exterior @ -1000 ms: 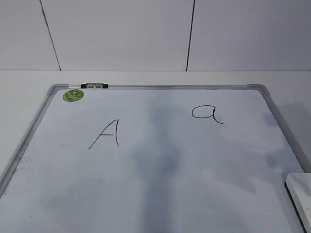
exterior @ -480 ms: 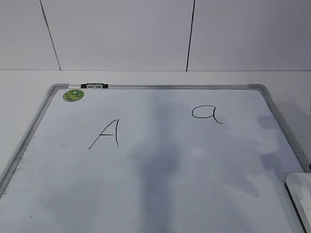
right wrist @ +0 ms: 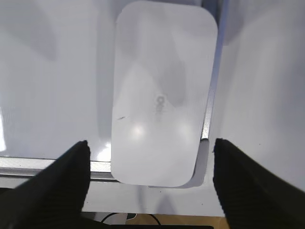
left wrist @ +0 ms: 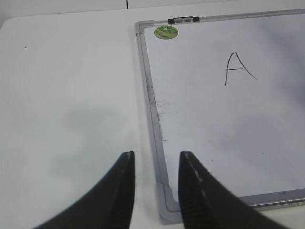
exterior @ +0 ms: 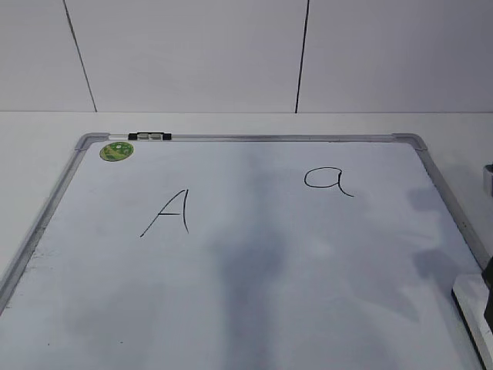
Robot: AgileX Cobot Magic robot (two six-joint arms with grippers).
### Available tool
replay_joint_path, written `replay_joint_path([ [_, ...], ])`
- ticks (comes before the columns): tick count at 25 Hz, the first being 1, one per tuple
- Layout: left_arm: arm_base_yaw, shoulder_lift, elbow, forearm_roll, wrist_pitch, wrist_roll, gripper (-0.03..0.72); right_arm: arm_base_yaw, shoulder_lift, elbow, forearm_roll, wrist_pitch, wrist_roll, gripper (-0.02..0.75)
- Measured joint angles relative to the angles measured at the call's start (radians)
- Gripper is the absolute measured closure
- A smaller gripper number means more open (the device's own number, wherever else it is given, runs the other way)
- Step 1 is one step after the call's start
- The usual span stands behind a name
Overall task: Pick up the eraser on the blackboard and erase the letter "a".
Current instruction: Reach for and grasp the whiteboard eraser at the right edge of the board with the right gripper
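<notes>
While the eraser (right wrist: pixel 162 95) lies flat in the near right corner of the blackboard (exterior: pixel 254 308), logo side up, the right gripper (right wrist: pixel 150 186) hangs over it with its jaws spread wide, one dark finger on each side of the white block and neither touching it. Seen from the right wrist, the eraser's long edge runs beside the board's silver frame, and its near end reaches over the frame at the corner cap. From outside, only a slice of the eraser (exterior: pixel 474 308) shows at the lower right edge, with a dark bit of the right arm just above it. Farther up the board on the right half sits the letter "a" (exterior: pixel 329 181), whole and unsmudged, well apart from the eraser. On the left half stands the capital "A" (exterior: pixel 168 213). A green sticker (exterior: pixel 116 151) sits in the far left corner, and a small black-and-silver clip (exterior: pixel 149 136) rests on the top frame just beside it. Off the board's near left corner, the left gripper (left wrist: pixel 156 191) hovers above the table (left wrist: pixel 66 95), jaws parted and holding nothing.
</notes>
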Motion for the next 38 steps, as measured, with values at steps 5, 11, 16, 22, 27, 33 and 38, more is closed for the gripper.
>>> replay_joint_path([
  [5, 0.000, 0.000, 0.000, 0.000, 0.000, 0.000, 0.453, -0.025, 0.000, 0.031, 0.028, -0.026, -0.024, 0.101],
  [11, 0.000, 0.000, 0.000, 0.000, 0.000, 0.000, 0.453, -0.025, 0.000, 0.031, 0.041, -0.040, -0.041, 0.104],
  [16, 0.000, 0.000, 0.000, 0.000, 0.000, 0.000, 0.453, -0.025, 0.000, 0.032, 0.040, -0.043, -0.044, 0.127],
  [22, 0.000, 0.000, 0.000, 0.000, 0.000, 0.000, 0.453, -0.025, 0.000, 0.032, 0.019, -0.050, -0.030, 0.127],
  [27, 0.000, 0.000, 0.000, 0.000, 0.000, 0.000, 0.453, -0.025, 0.000, 0.032, -0.008, -0.064, -0.015, 0.111],
  [33, 0.000, 0.000, 0.000, 0.000, 0.000, 0.000, 0.453, -0.025, 0.000, 0.032, -0.009, -0.089, -0.015, 0.109],
  [38, 0.000, 0.000, 0.000, 0.000, 0.000, 0.000, 0.454, -0.025, 0.000, 0.032, 0.003, -0.094, -0.015, 0.106],
])
